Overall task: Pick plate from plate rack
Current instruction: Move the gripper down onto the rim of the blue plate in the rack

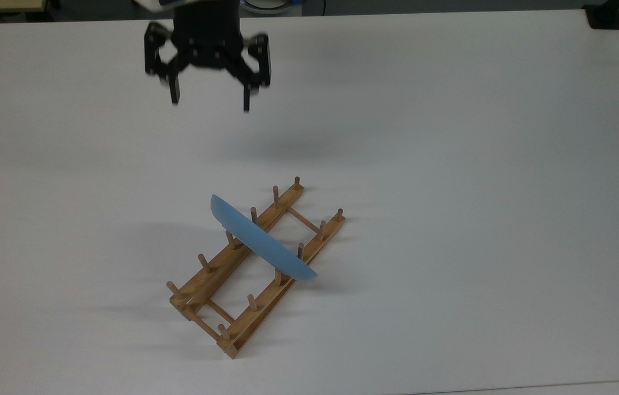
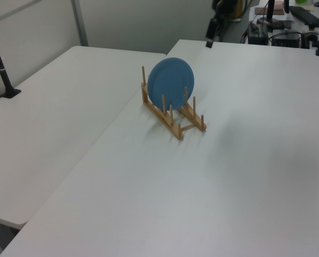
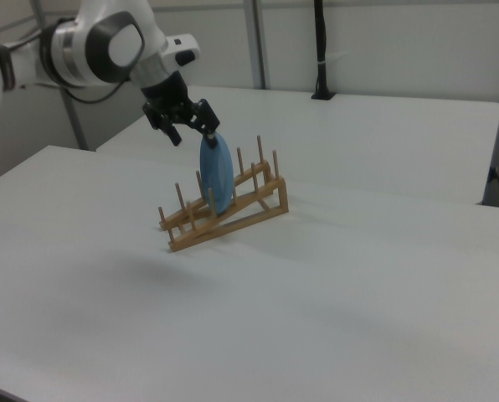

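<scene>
Pretty plain room from where I'm standing. Big white table [image 1: 452, 164] with a matte top, and a second white table [image 2: 47, 134] pushed right up beside it. Pale partition walls [image 2: 127, 21] with grey metal posts [image 2: 79, 21] run behind them. A black pole [image 3: 321, 50] stands clamped at the far table edge. Soft, even light, faint shadows.

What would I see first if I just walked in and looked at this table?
Your eye would go first to the light blue plate, standing on edge between the pegs near the middle of the wooden plate rack on the white table. Next you would see the black gripper, its fingers spread open, hanging in the air over the table near the top view's top edge, apart from the plate.
</scene>
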`<move>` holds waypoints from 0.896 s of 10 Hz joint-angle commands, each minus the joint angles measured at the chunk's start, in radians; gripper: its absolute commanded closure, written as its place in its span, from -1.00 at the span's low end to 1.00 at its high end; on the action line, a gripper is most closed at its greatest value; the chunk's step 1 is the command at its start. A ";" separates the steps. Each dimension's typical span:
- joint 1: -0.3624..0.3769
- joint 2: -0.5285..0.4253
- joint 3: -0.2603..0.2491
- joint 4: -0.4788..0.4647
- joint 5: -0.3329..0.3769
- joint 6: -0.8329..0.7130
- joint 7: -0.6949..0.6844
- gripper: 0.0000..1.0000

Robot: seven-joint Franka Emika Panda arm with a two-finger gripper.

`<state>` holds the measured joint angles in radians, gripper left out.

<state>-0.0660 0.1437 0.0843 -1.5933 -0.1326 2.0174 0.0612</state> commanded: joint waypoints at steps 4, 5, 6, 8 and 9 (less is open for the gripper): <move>0.060 0.207 -0.001 0.052 -0.315 0.294 0.106 0.06; 0.060 0.221 -0.004 0.052 -0.364 0.325 0.141 0.20; 0.060 0.234 -0.005 0.052 -0.381 0.331 0.146 0.34; 0.058 0.235 -0.008 0.052 -0.381 0.333 0.146 0.71; 0.058 0.232 -0.008 0.052 -0.381 0.331 0.146 0.73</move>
<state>-0.0144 0.3769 0.0860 -1.5477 -0.4915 2.3331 0.1842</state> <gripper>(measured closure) 0.789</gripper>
